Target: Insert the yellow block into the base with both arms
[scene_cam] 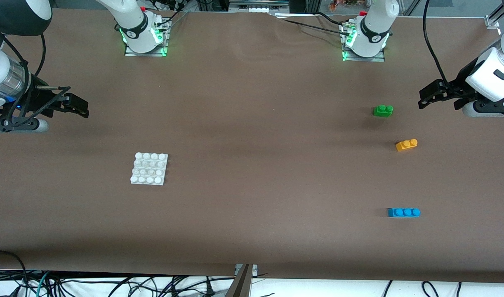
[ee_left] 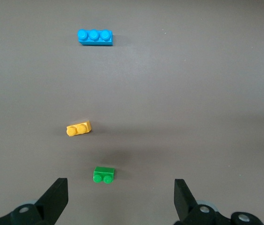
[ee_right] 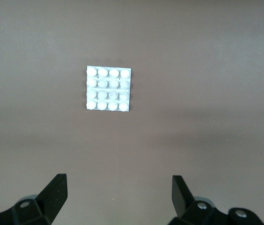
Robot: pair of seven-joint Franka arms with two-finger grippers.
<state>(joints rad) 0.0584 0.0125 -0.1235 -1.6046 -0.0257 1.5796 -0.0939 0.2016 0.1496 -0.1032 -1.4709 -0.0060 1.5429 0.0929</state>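
Your yellow block [scene_cam: 406, 144] lay on the tabletop [scene_cam: 252, 165] toward the left arm's end, between the green brick [scene_cam: 382, 110] and the blue brick [scene_cam: 403, 212], apart from both. The base [scene_cam: 149, 168] sat well apart, toward the right arm's end. Your left gripper [ee_left: 121, 197] and right gripper [ee_right: 119, 194] hovered with jaws wide apart, empty.

Block [scene_cam: 406, 144] well apart from base [scene_cam: 149, 168]

Glossy plastic yellow block [scene_cam: 406, 144]; matt tabletop [scene_cam: 252, 136]
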